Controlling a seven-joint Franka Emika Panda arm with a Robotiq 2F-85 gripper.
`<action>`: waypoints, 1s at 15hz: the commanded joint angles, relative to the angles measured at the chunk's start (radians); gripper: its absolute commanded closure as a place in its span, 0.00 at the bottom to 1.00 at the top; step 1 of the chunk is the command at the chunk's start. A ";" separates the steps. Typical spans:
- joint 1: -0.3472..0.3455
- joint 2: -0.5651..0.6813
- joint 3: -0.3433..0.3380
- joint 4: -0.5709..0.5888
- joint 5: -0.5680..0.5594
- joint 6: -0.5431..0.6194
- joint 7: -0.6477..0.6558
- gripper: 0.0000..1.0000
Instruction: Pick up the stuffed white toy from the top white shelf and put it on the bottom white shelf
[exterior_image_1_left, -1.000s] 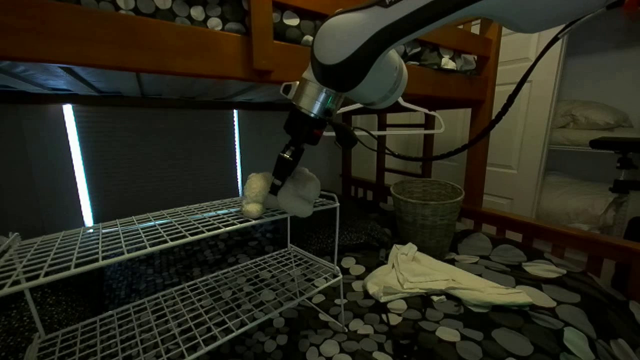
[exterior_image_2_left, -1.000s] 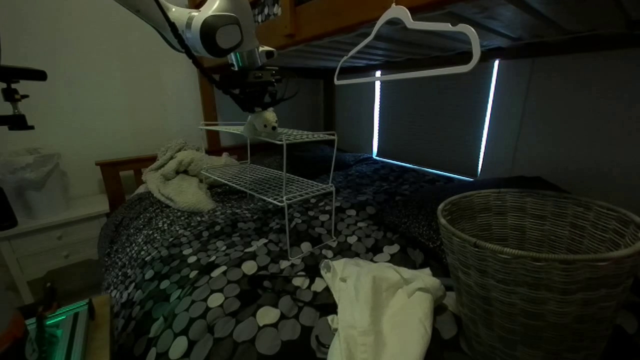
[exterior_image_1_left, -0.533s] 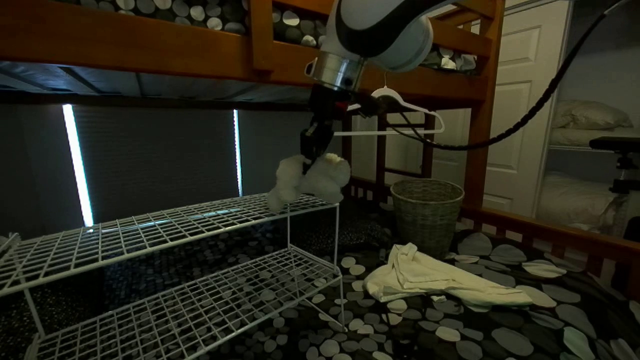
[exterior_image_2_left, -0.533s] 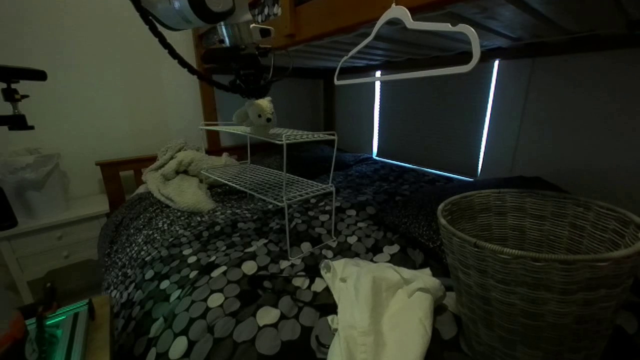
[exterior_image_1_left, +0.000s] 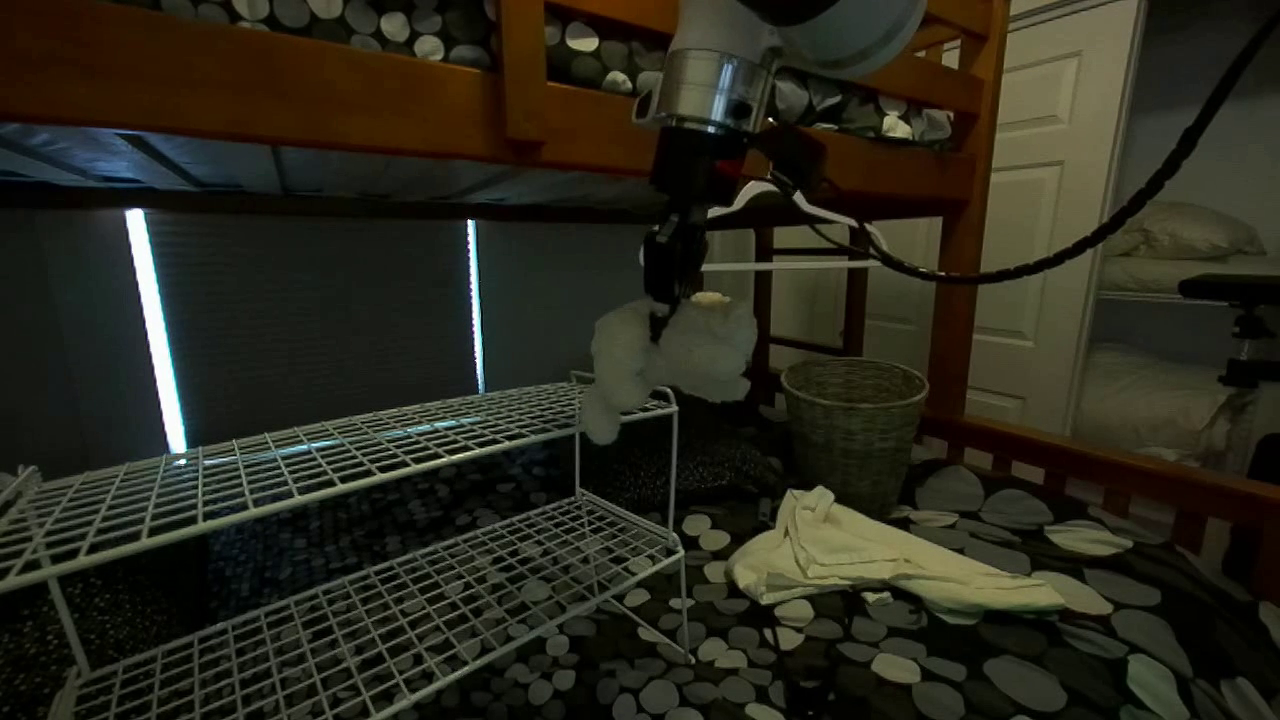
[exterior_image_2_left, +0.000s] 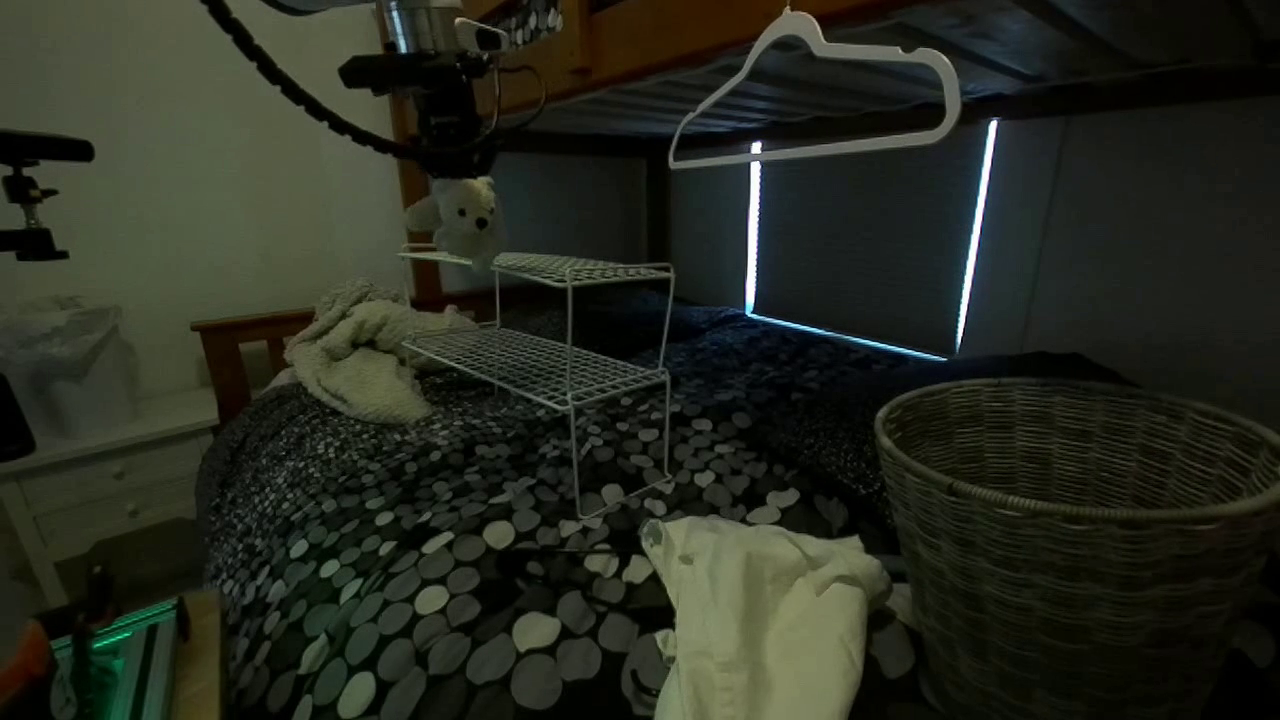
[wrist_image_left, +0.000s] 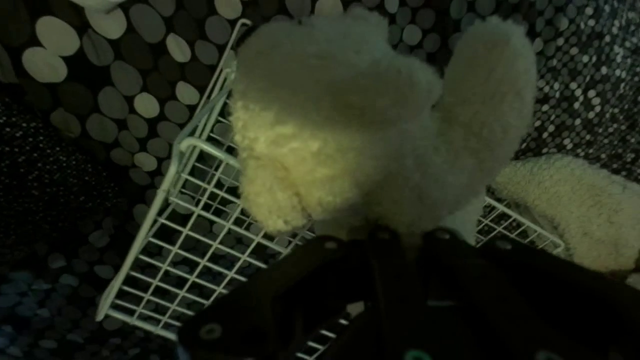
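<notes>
Clearly, your claw (exterior_image_1_left: 662, 318) grips the stuffed white toy (exterior_image_2_left: 468, 215) at the top white shelf (exterior_image_1_left: 330, 450)

You have the claw pointing down, clamped on the toy's fluffy body. In an exterior view its black fingers (exterior_image_1_left: 670, 270) sink between two plush lumps, and a limb dangles to one side. In an exterior view you also get the toy's face, dark eyes and dark nose turned to the camera.

As for where it is, the toy overlaps part of the top white shelf in both exterior views; you cannot tell whether it touches the wire or hangs just clear. Your wrist view puts it in the upper middle, partly blurred, with white wire mesh (wrist_image_left: 200, 235) showing below and to its left. The claw comes up from the bottom edge of that view and meets the fur, its tips hard to make out.

Lower down, you have the bottom white shelf (exterior_image_1_left: 400, 615), running parallel to the top one. A wicker basket (exterior_image_1_left: 855, 440) stands near the shelves, with a crumpled white cloth (exterior_image_1_left: 880, 565) just beside it. A white hanger (exterior_image_2_left: 800, 152) hangs below the wooden bunk (exterior_image_1_left: 250, 80), and a cream fleece (exterior_image_2_left: 365, 365) lies bunched near the shelves.
</notes>
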 joint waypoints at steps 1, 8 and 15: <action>0.039 -0.043 0.017 -0.089 0.006 0.012 -0.055 0.98; 0.075 -0.058 0.032 -0.245 0.009 0.083 -0.069 0.98; 0.073 -0.021 0.066 -0.429 -0.037 0.398 0.038 0.98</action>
